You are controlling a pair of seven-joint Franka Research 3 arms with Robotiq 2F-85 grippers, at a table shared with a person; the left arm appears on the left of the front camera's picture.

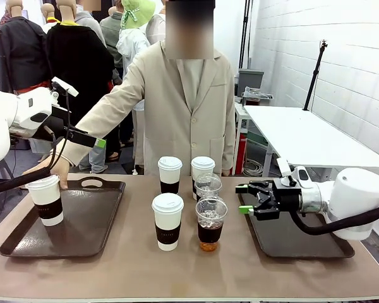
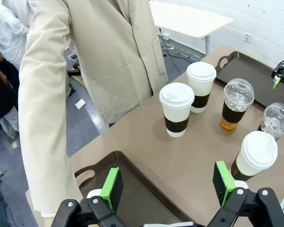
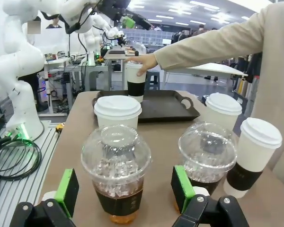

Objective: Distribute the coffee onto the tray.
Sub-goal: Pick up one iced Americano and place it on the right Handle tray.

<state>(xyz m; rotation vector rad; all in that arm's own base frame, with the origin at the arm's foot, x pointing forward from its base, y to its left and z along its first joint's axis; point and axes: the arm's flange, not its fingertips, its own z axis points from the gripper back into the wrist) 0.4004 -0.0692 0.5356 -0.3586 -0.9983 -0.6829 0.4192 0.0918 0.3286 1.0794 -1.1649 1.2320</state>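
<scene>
The brown counter (image 1: pixel 132 268) runs across the foreground, and a person in a beige jacket (image 1: pixel 183 107) stands at its far side. Two dark brown plastic trays lie flat on it, well apart: the left tray (image 1: pixel 91 221) and the right tray (image 1: pixel 284 243).

There are six cups, all upright. Four are white paper cups with white lids and dark sleeves. One, the tray cup (image 1: pixel 47 201), stands on the left tray with the person's hand (image 1: pixel 55 172) on it, and the other five stand mid-counter between the trays. Among those five are two clear dome-lidded plastic cups of dark iced coffee, the nearer iced cup (image 1: pixel 211 222) and the farther iced cup (image 1: pixel 208 187).

The right gripper (image 1: pixel 242 198), fingers apart, points level at the nearer iced cup, which stands just beside its fingertips, toward the robot's left. This arm appears better placed to take it. The left gripper (image 2: pixel 168 185), likewise spread, hangs above the left tray, well apart from the mid-counter cups.
</scene>
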